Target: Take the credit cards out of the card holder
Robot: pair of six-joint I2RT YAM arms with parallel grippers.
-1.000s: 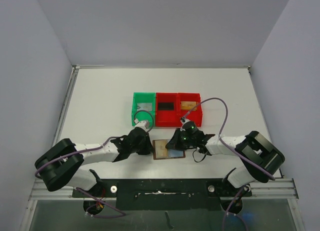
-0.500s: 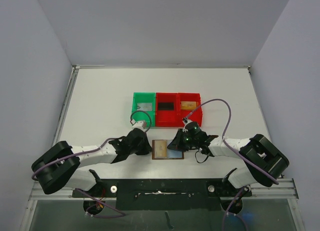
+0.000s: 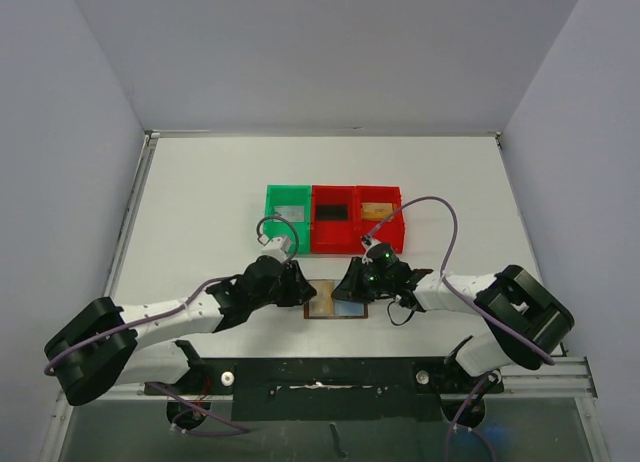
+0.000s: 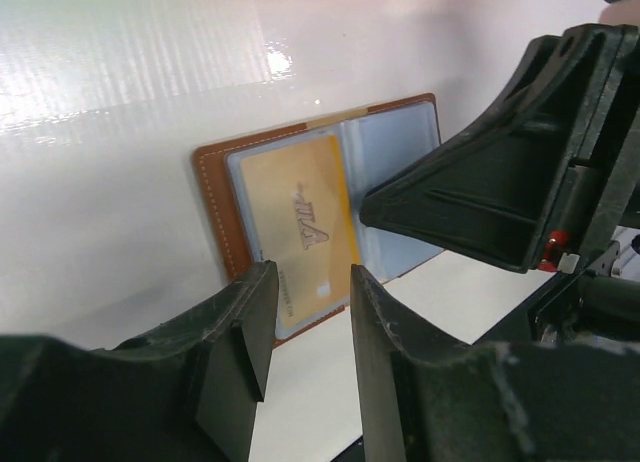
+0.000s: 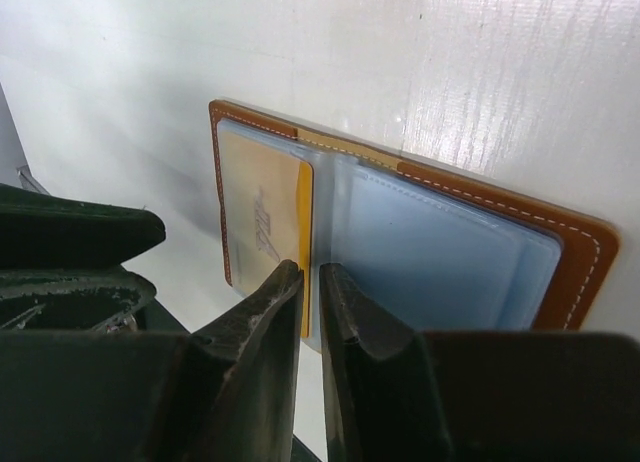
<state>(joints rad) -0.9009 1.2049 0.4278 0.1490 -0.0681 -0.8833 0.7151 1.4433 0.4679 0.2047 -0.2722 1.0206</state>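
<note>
The brown card holder (image 3: pixel 338 302) lies open and flat on the white table between my two grippers. A gold credit card (image 4: pixel 300 227) sits in its left clear pocket, and the card's bright right edge (image 5: pixel 305 232) sticks out toward the fold. The right pocket (image 5: pixel 440 252) looks pale blue-grey. My left gripper (image 4: pixel 310 282) hovers at the holder's near left edge, jaws open with nothing between them. My right gripper (image 5: pixel 310 277) stands over the fold with only a narrow gap between its jaws, in line with the gold card's exposed edge and not clamped on it.
Behind the holder stands a row of bins: a green bin (image 3: pixel 288 218) with a greyish card, a red bin (image 3: pixel 333 220) with a dark card, and another red bin (image 3: pixel 380 218) with a gold card. Purple cables loop over both wrists.
My left gripper has risen a little at the holder's edge and opened from shut. My right gripper's jaws have parted slightly over the fold. The holder has stayed put.
</note>
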